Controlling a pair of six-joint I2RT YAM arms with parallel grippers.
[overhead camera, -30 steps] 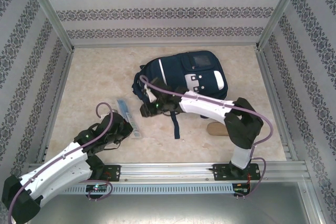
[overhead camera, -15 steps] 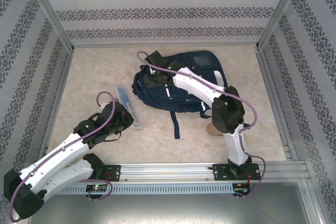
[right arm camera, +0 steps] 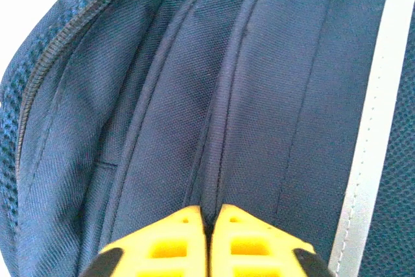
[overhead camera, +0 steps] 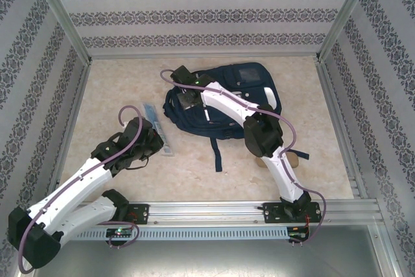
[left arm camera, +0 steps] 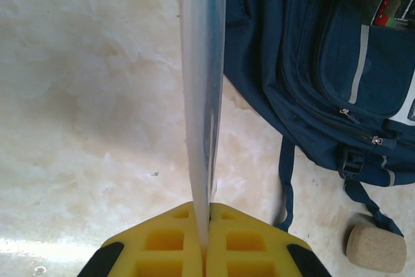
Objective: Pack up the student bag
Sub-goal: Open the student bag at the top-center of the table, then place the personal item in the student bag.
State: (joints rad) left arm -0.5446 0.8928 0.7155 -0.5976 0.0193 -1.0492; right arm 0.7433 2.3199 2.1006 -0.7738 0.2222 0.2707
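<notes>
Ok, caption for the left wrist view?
Left gripper shut on a thin translucent plastic item, edge-on, beside the student bag.

Overhead light: bright, even and diffuse; my arms cast only faint, soft shadows on the table (overhead camera: pixel 117 95).
Left wrist glare: pale hotspot on the table, lower left of the frame.
Left wrist focus: clear strip (left arm camera: pixel 202 82) in my left gripper (left arm camera: pixel 203 244) is smeared; student bag (left arm camera: pixel 324 63) is fairly sharp.
Right wrist exposure: upper left corner blown white.
Right wrist focus: bag weave crisp mid-frame; my right gripper (right arm camera: pixel 209 225) soft at the bottom edge.
</notes>
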